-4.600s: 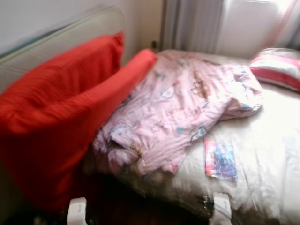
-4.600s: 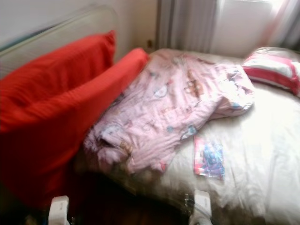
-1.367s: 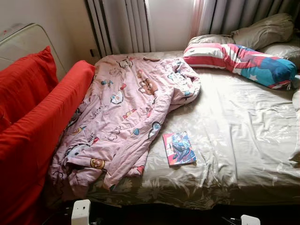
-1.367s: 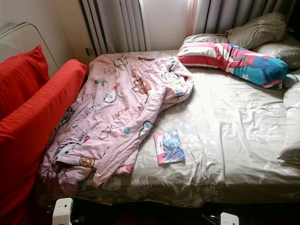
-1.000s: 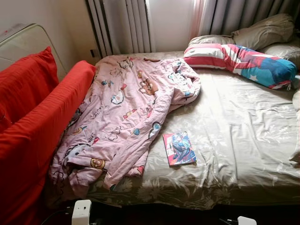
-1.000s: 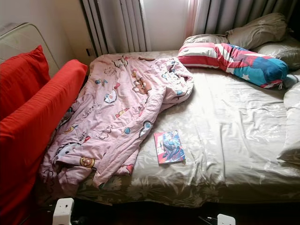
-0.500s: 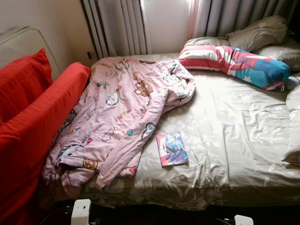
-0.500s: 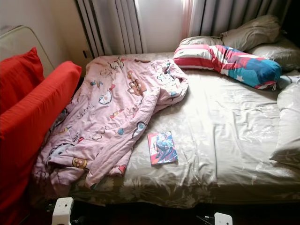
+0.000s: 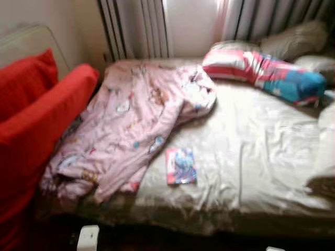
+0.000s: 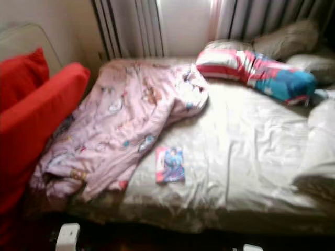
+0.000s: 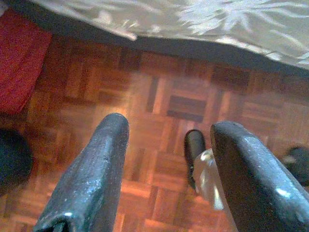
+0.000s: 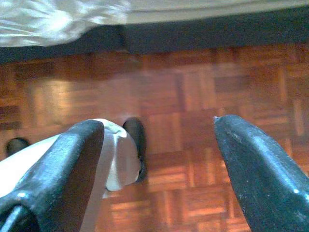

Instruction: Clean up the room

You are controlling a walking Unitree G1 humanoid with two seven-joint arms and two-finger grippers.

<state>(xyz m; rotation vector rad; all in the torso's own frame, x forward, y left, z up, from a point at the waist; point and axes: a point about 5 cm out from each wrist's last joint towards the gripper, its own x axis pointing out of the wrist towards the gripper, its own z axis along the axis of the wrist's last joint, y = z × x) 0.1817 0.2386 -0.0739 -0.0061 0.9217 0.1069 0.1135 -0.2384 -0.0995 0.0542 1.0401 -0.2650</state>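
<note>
A bedroom in a home. Shown by a wide bed point(image 9: 251, 172) under a pale, creased sheet, a rumpled pink blanket point(image 9: 131, 130) with cartoon prints lying across its left part, a striped red, white and blue pillow point(image 9: 267, 70) and plain grey pillows point(image 9: 296, 39) at the far end. Also a small colourful book point(image 9: 181, 166) left on the sheet, a red sofa point(image 9: 36, 120) close beside the bed, long curtains point(image 9: 136, 29) at a bright window, and wooden parquet floor point(image 11: 164, 111) below the bed edge.

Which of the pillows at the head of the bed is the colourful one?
The long striped pillow, red, white and blue; the pillows behind it are plain beige.
</note>
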